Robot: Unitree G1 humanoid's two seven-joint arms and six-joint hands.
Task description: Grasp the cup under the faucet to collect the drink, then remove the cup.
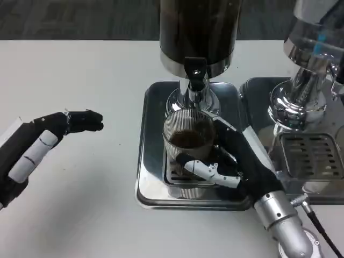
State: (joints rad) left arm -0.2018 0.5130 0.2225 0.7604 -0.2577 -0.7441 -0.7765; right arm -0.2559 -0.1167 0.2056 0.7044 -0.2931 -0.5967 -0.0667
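Clear cup (186,137) holding dark drink, gripped by right hand (231,161).

One cup (188,141) stands near the centre of the picture, clear and ribbed, with dark drink in its bottom. Two drink dispensers are in view: one with a dark tank (200,32) at twelve o'clock, and a second one with a clear tank (314,37) at two o'clock. Two faucets show: one on the dark dispenser, just above the cup, and one on the clear dispenser, at the right edge. Two shiny drip trays lie on the worktop (80,70): one (153,156) under the cup, and one (301,156) at three o'clock. Two robot hands show: the left robot hand (45,142) at nine o'clock and the right robot hand (231,161) at five o'clock of the cup.
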